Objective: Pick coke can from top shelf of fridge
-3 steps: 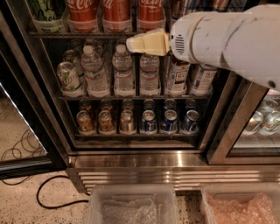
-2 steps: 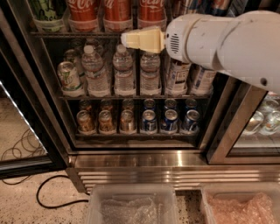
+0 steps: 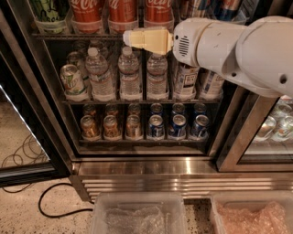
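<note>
While the white arm (image 3: 238, 50) reaches in from the right, the cream pincer (image 3: 127, 39) points left in front of the fridge (image 3: 183, 167), level with the front edge of the top shelf (image 3: 78, 35). Whether it is apart or together I cannot tell; it holds nothing. Just above its tip stands the coke can (image 3: 122, 11), the middle of three red cans on that shelf, with a green can (image 3: 48, 13) further left. Below the pincer, water bottles (image 3: 129, 73) line the next rack beside a green-and-white can (image 3: 73, 80). Lower down sit small gold cans (image 3: 110, 127) and blue cans (image 3: 177, 125). Two clear bins (image 3: 137, 215) lie on the floor, near a black cable (image 3: 50, 201).
</note>
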You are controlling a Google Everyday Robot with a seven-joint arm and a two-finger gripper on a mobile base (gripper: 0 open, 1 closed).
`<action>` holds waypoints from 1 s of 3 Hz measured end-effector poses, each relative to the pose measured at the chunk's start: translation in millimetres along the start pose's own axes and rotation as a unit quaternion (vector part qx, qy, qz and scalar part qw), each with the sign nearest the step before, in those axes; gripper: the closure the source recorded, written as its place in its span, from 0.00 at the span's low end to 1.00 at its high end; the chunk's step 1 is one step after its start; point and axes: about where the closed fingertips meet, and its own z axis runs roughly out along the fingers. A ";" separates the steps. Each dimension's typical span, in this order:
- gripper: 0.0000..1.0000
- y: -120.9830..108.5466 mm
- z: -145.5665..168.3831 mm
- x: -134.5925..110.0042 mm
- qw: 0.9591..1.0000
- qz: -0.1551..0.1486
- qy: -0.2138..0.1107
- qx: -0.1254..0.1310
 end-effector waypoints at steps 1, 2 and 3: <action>0.00 1.0 -4.5 -2.3 1.000 -0.006 -0.007 -0.023; 0.00 1.8 -5.0 -3.4 0.999 -0.022 -0.015 -0.043; 0.00 4.1 -2.5 -7.0 0.997 -0.045 -0.024 -0.062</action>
